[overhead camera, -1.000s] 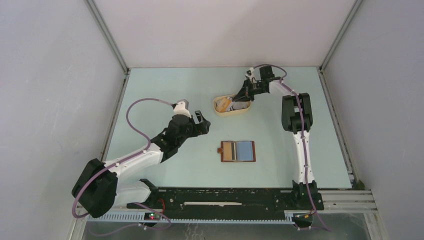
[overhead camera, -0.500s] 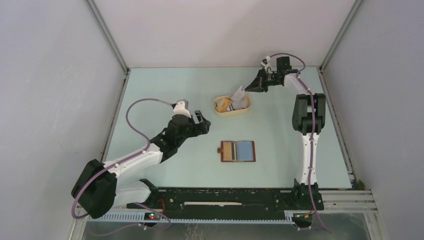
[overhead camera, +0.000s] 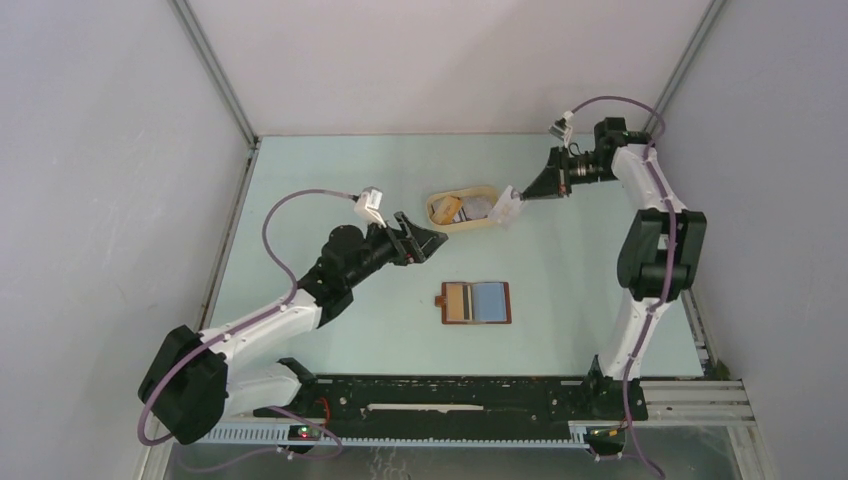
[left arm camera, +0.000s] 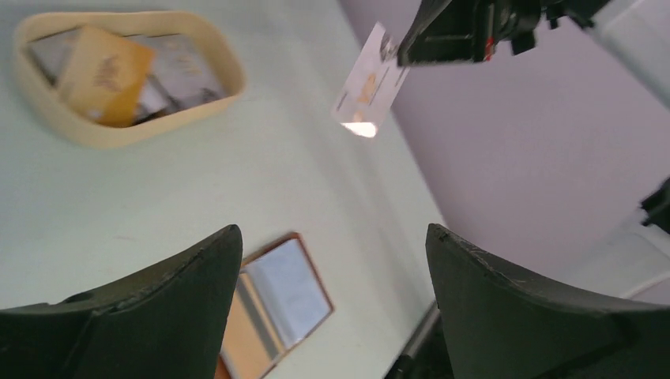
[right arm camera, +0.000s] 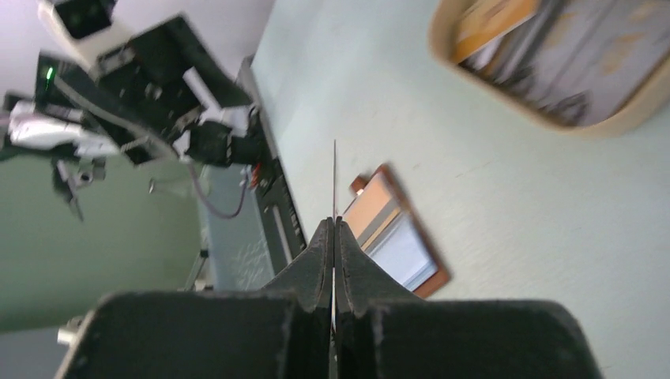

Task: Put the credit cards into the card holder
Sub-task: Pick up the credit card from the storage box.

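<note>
Enclosing the pale green table, grey walls frame right gripper pinching a card, left gripper gaping.

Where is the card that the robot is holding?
In the top view the card hangs in the air, pinched in the right pincer, just right of the tan tray.

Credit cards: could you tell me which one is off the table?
The pale card pinched in the right gripper, airborne beside the tan oval tray; the other loose cards lie inside it.
</note>
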